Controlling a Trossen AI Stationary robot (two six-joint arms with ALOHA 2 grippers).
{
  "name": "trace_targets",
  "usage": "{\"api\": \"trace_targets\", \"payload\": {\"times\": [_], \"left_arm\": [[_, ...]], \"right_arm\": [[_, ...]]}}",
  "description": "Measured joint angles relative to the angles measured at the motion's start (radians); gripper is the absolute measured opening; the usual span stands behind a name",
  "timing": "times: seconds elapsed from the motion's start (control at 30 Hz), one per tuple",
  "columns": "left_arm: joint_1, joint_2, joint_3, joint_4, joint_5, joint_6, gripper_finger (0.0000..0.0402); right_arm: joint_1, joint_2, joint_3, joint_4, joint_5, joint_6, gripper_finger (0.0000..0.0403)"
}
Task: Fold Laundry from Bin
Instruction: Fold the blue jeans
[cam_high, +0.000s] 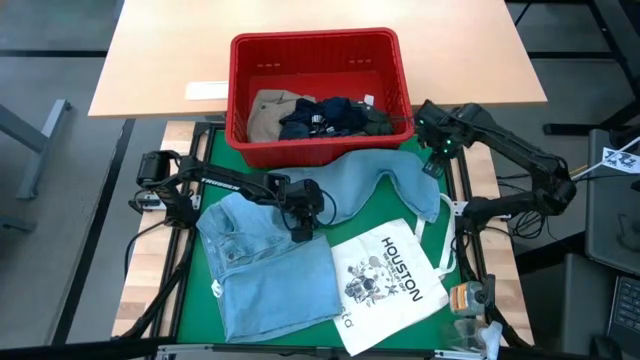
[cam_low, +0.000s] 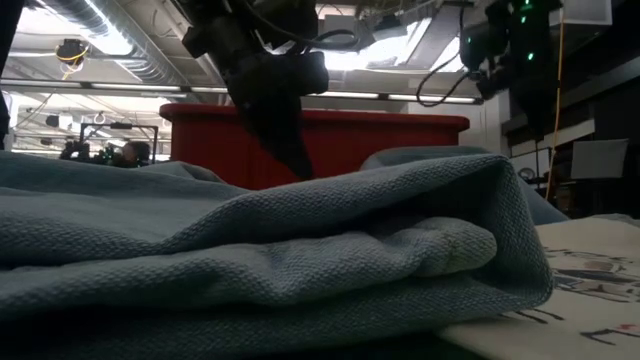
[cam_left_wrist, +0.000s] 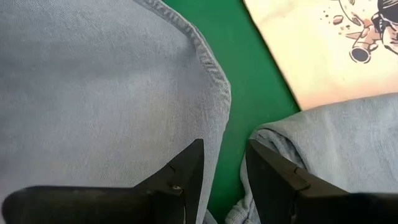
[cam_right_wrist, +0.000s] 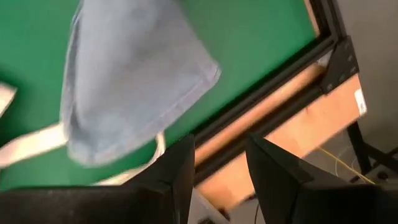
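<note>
My left pincer (cam_high: 303, 234): fingers partly apart, empty, over the blue denim (cam_high: 262, 272). My right pincer (cam_high: 432, 166): partly apart, empty, above the desk (cam_high: 385, 208).

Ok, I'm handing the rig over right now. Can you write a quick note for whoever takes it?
Left gripper: open, empty, low over the mat at the edge of the light blue denim garment.
Right gripper: open, empty, raised above the garment's far end near the bin's right corner.
Things: the denim garment is out, spread across the green mat from front-left to back-right, partly doubled over. A white HOUSTON tote bag lies beside it. The red bin holds khaki, navy and dark green garments.
Done: denim pulled out.
Left: finish folding it, then the three in the bin.
</note>
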Motion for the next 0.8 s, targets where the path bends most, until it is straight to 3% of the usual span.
{"api": "trace_targets", "payload": {"times": [0.2,0.8], "left_arm": [[-0.002,0.000,0.000,0.000,0.000,-0.028,0.0114],[-0.013,0.000,0.000,0.001,0.001,-0.071,0.0114]], "right_arm": [[-0.052,0.023,-0.048,0.182,-0.104,-0.114,0.0143],[-0.050,0.023,-0.048,0.224,-0.243,-0.256,0.0143]]}}
